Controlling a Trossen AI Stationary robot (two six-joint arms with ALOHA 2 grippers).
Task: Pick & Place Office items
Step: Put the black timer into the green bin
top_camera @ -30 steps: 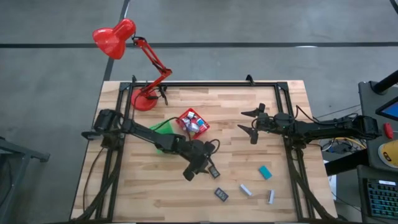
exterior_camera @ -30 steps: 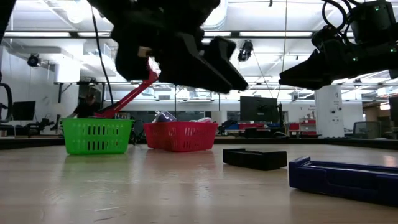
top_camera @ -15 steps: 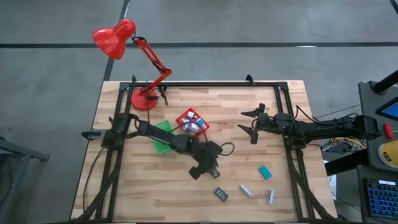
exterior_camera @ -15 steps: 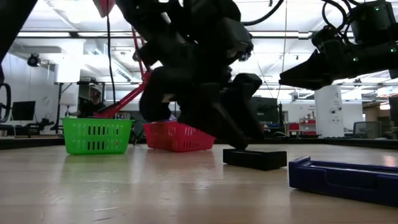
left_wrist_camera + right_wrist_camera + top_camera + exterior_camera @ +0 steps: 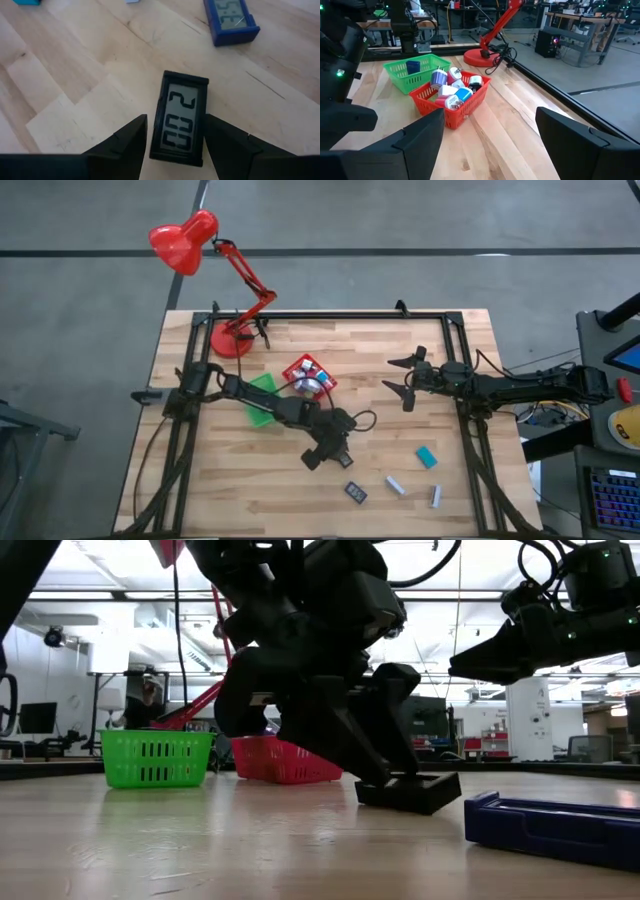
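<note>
- High view: the left gripper (image 5: 335, 452) reaches down to the wooden table (image 5: 400, 360); the right gripper (image 5: 398, 378) waits spread wide
- Low view: black clock (image 5: 408, 791) flat on the planks, blue clock (image 5: 555, 827) beside it
- Left wrist view: fingers (image 5: 125, 142) straddle the black rectangular clock (image 5: 181, 118), apart, not clamped
- Right wrist view: red slotted bin (image 5: 451, 99) holds small items

One camera hangs overhead, looking straight down on the whole tabletop (image 5: 300, 490) and both arms. A second sits at tabletop level, facing across the wood into the room behind, close to the black clock (image 5: 408, 792). The left wrist camera looks steeply down, very near that same black clock (image 5: 180, 118), which the overhead view also shows. The right wrist camera looks across the tabletop at the red bin (image 5: 451, 102) and green bin (image 5: 415, 73), both shared with the overhead and level views.
</note>
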